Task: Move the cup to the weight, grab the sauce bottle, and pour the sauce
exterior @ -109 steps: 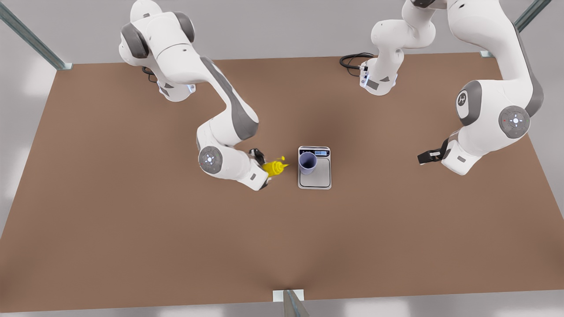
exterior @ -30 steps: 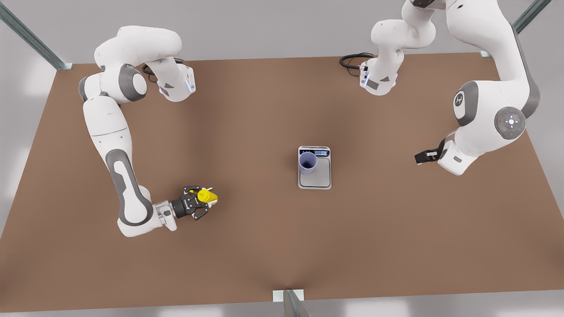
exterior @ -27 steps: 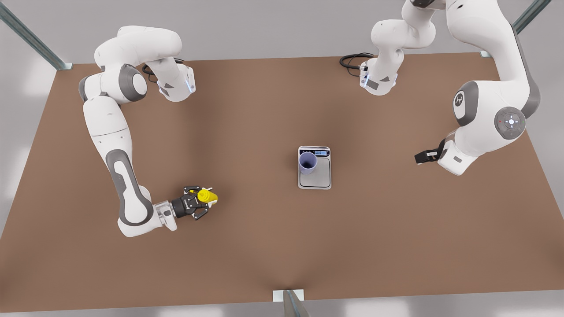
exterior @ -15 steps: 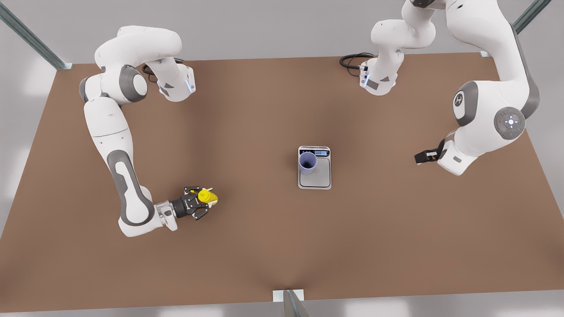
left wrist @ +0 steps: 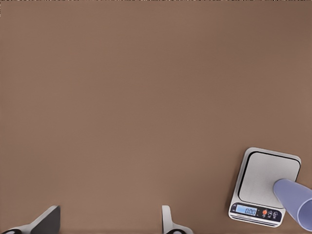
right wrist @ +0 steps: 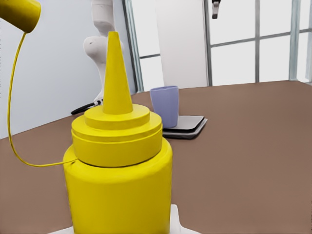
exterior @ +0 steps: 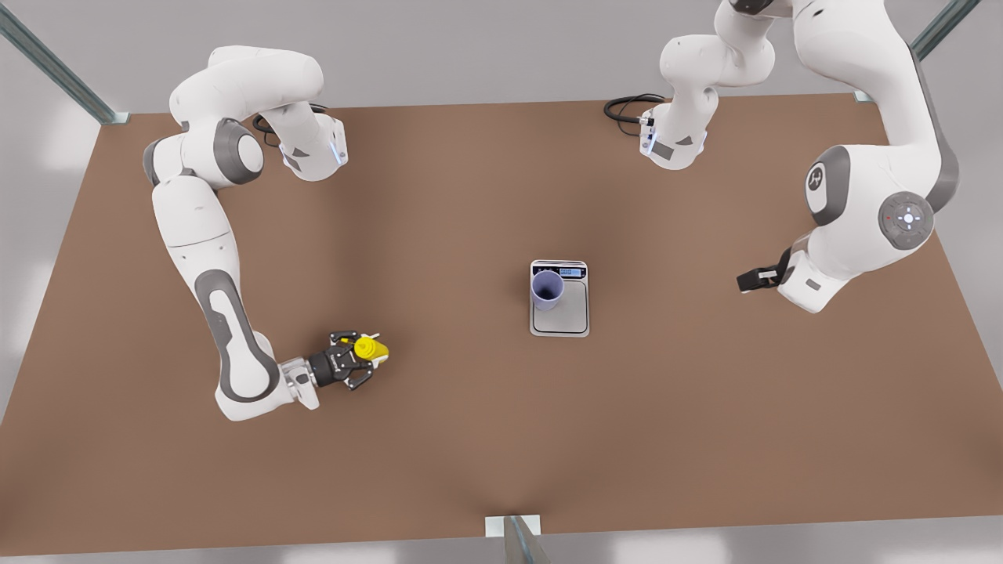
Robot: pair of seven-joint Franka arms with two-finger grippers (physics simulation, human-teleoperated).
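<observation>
The lavender cup [exterior: 547, 289] stands on the weight [exterior: 570, 312], on the side of its plate nearest the display; both also appear in the left wrist view as the cup [left wrist: 295, 201] and weight [left wrist: 265, 187]. The yellow sauce bottle [exterior: 370, 349] stands upright over the table toward the front view's left, my right gripper [exterior: 356, 362] shut on it. Close up, the sauce bottle [right wrist: 117, 165] has its nozzle uncovered and its cap [right wrist: 19, 14] hanging on a thin strap. My left gripper [exterior: 754, 278] waits open at the front view's right, fingertips [left wrist: 46, 222] wide apart.
The brown table [exterior: 501, 439] is bare around the weight and the bottle. A black cable [exterior: 627, 106] lies by the arm base at the back right. A metal post [exterior: 513, 536] stands at the front edge.
Since 3.6 s ago my right arm has carried the sauce bottle from beside the cup to the front left. Over the last second it only shifted slightly; the left arm stayed put.
</observation>
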